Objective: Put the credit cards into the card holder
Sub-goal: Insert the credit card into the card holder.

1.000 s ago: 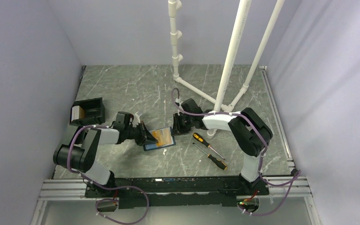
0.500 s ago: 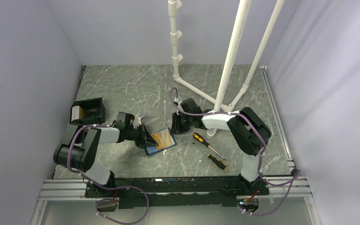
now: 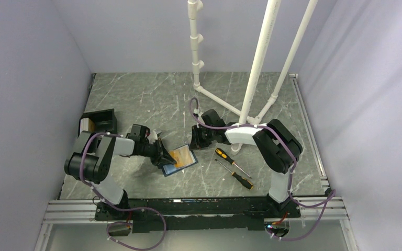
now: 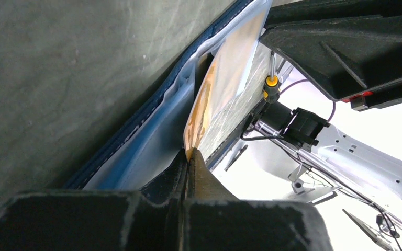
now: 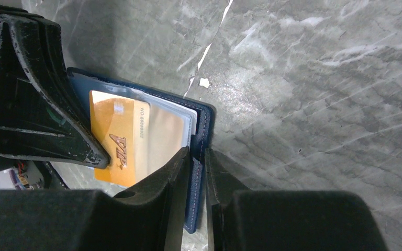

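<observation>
1. You had the left gripper (image 4: 188,157) clamped tight on the near edge of one orange credit card (image 5: 116,141). In the left wrist view its fingertips met on the card with no gap showing.
2. The right gripper (image 5: 196,154) pinched the navy rim of the card holder (image 5: 201,125). Its jaws stood only a sliver apart, and the holder's edge filled that sliver.
3. The card holder lay open at the middle of the table (image 3: 152,94), between the two grippers, with its light blue inside facing up. You could not tell from these views whether it rested flat or was lifted slightly.
4. The credit card sat on the open holder. The part nearer the right gripper lay under a translucent sleeve; the part nearer the left gripper was bare, with "VIP" lettering readable in the right wrist view.
5. One finger of the left gripper overlapped the bare end of the card in the right wrist view.
6. Two screwdrivers (image 3: 234,168) with orange-and-black handles lay side by side on the table, just right of the holder and apart from it.
7. A black box (image 3: 104,123) stood near the left wall, well apart from the holder. Pale cards (image 3: 84,125) stood on edge at its left end; they were too small to read.
8. A white pipe frame (image 3: 251,78) rose from the far half of the table, behind the right arm.
</observation>
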Robot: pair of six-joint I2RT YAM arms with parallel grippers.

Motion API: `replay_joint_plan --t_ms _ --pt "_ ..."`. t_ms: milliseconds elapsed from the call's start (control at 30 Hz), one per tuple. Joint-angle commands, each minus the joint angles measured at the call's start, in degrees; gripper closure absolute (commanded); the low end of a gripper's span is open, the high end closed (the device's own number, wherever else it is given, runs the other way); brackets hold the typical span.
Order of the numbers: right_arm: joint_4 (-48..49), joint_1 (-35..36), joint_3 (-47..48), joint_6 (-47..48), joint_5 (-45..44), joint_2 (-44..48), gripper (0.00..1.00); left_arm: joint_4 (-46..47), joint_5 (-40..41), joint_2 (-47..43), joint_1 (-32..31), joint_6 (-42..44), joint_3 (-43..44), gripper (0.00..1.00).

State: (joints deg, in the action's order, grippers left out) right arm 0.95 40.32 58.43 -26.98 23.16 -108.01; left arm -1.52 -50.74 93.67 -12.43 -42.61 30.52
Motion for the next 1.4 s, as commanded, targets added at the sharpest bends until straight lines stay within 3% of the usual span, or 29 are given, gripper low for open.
replay_joint_plan --t_ms 0,167,333,433,633,1033,1367 --pt "0.8 0.1 0.6 1.5 -0.8 -1.9 0.80 0.0 0.2 2.8 -0.3 0.5 1.0 1.00" --pt "0.4 0.1 0.4 1.2 -0.8 -1.4 0.80 0.2 3.7 2.6 -2.3 -0.6 2.7 0.99" --pt "-3.9 0.2 -0.1 1.6 -4.0 1.0 0.80 -6.8 13.4 -6.0 -2.5 0.3 2.2 0.58" --pt "-6.0 0.2 -1.1 1.8 -5.6 3.0 0.80 -10.3 15.9 -10.7 -2.5 0.9 2.0 0.47" --pt "-7.6 0.8 -2.8 2.5 -7.2 5.3 0.80 -14.9 18.5 -13.9 -2.6 1.4 3.2 0.42" --pt "-4.1 3.7 -3.9 -0.5 -3.6 3.8 0.80 -2.8 15.1 -8.0 -6.9 -4.1 2.5 0.46" --pt "-0.3 3.7 -6.4 -4.2 -1.3 5.2 0.81 4.6 18.4 -5.5 -13.7 -8.6 5.3 0.48"
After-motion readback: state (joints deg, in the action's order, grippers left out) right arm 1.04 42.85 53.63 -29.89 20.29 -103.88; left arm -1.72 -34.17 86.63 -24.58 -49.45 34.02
